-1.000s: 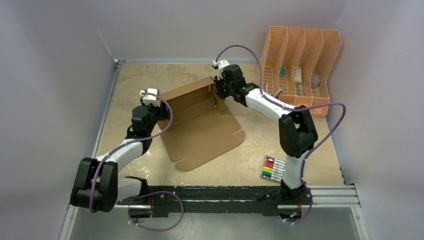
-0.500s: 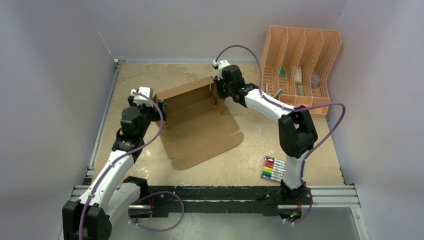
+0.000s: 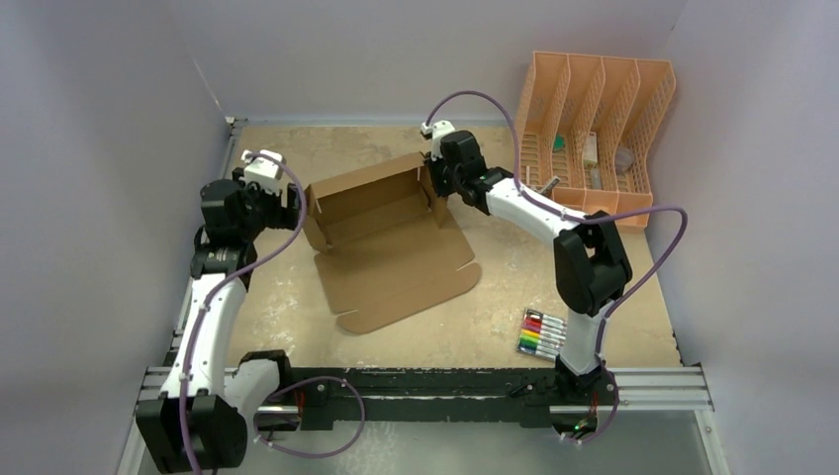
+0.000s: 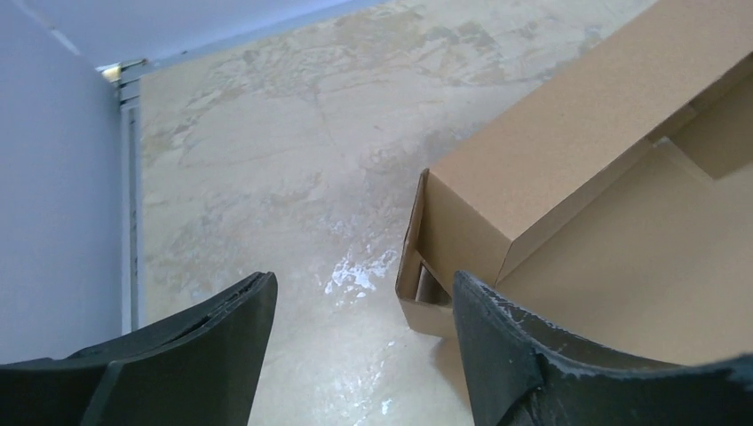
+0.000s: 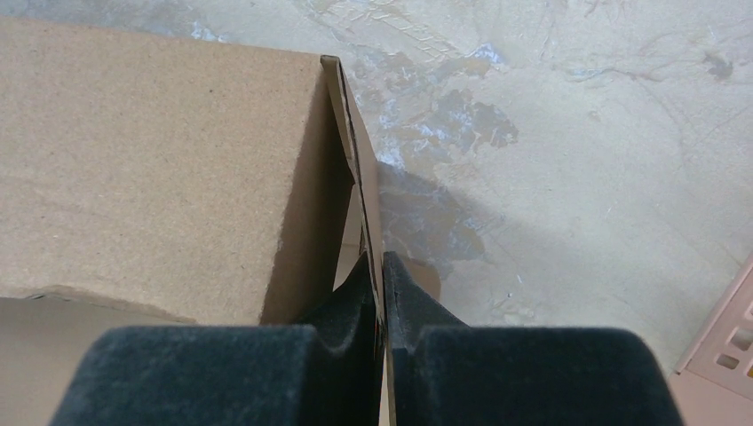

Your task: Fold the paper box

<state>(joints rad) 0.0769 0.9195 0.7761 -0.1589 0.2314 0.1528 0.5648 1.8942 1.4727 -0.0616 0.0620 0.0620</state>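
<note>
The paper box (image 3: 391, 237) is brown cardboard, half folded, with raised back and side walls and a flat lid panel lying toward me. My right gripper (image 3: 435, 184) is shut on the box's right side wall (image 5: 355, 169), which stands thin between its fingers (image 5: 342, 306). My left gripper (image 3: 294, 206) is open and empty just left of the box's left corner. In the left wrist view the gripper (image 4: 360, 306) frames bare table, and the box's corner (image 4: 462, 240) lies just ahead of the right finger (image 4: 506, 346).
A peach slotted organizer (image 3: 594, 134) with small items stands at the back right. A pack of coloured markers (image 3: 541, 333) lies at the front right. Grey walls close the table on the left, back and right.
My left arm has swung left and back, off the box's left wall. That wall now stands up by itself. The right gripper has kept its hold.
</note>
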